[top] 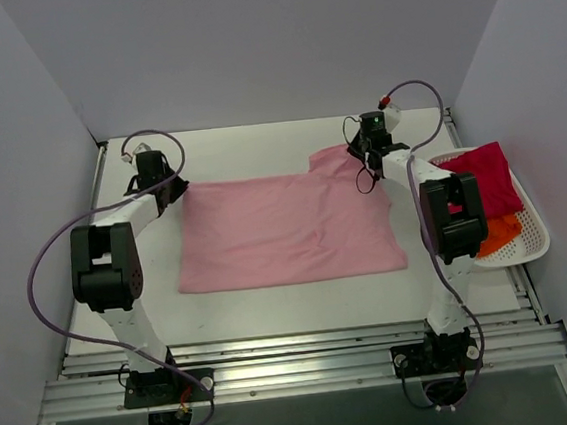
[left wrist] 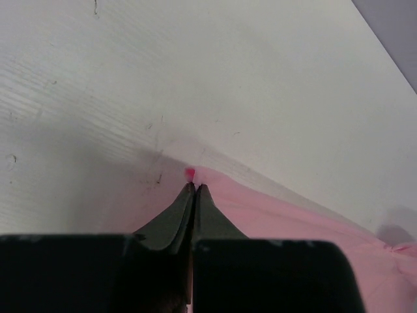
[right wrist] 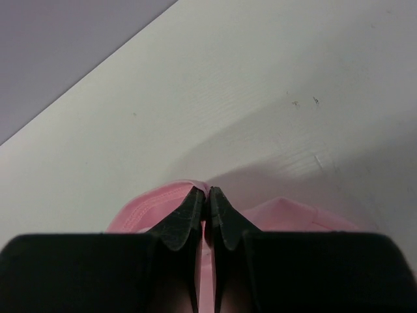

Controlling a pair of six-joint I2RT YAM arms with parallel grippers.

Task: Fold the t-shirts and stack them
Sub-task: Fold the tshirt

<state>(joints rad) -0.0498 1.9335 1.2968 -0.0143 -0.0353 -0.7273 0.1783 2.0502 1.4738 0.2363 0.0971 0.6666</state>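
Note:
The light pink t-shirt (top: 285,230) lies spread flat in the middle of the table. At its far left corner my left gripper (top: 174,189) is shut on the edge of the cloth; the left wrist view shows the jaws (left wrist: 195,186) closed on the pink corner (left wrist: 293,222). My right gripper (top: 361,157) is at the far right corner, where the cloth bunches up, and is shut on a pink hem (right wrist: 150,207); its fingertips (right wrist: 208,193) pinch the fold. A magenta-red t-shirt (top: 483,178) and an orange one (top: 499,234) lie crumpled in a basket.
The white slotted basket (top: 539,238) sits at the table's right edge, beside the right arm. Grey walls enclose the table on the left, back and right. A metal rail (top: 297,357) runs along the near edge by the arm bases.

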